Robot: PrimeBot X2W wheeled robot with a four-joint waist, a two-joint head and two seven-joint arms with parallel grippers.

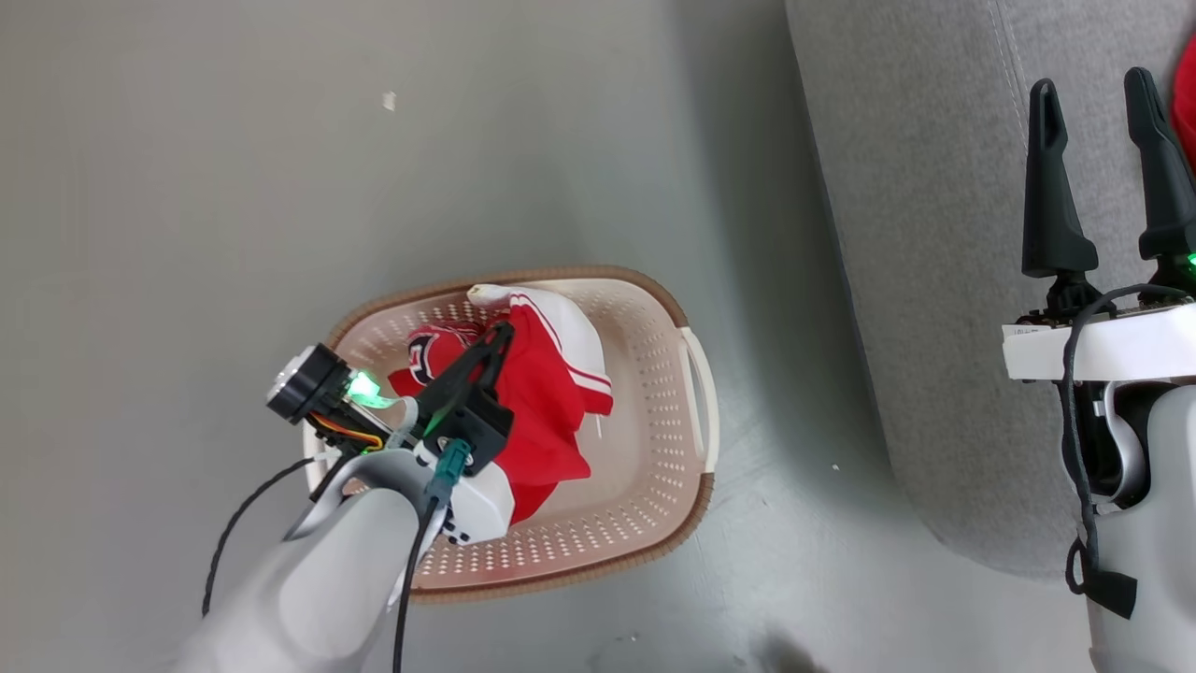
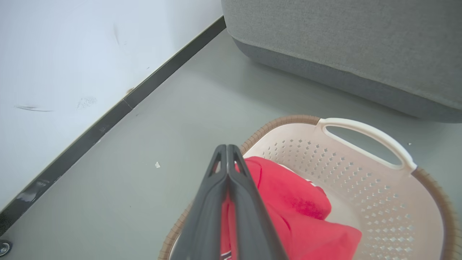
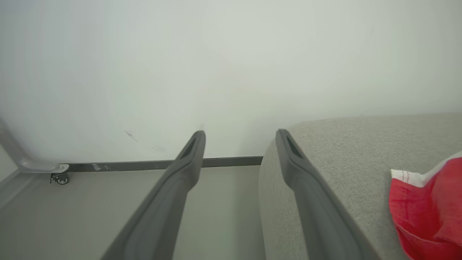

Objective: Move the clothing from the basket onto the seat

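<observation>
The lower-centre basket (image 1: 645, 467) holds red clothing (image 1: 551, 411), elongated roughly top-to-bottom of the frame, pinched in the closed left hand (image 1: 505, 332); the right hand (image 1: 1091, 84) gapes wide.

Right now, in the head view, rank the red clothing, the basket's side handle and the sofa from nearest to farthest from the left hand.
1. Red clothing: pinched in the left hand.
2. Basket handle: on the right rim.
3. Sofa: farthest, off to the right.
</observation>
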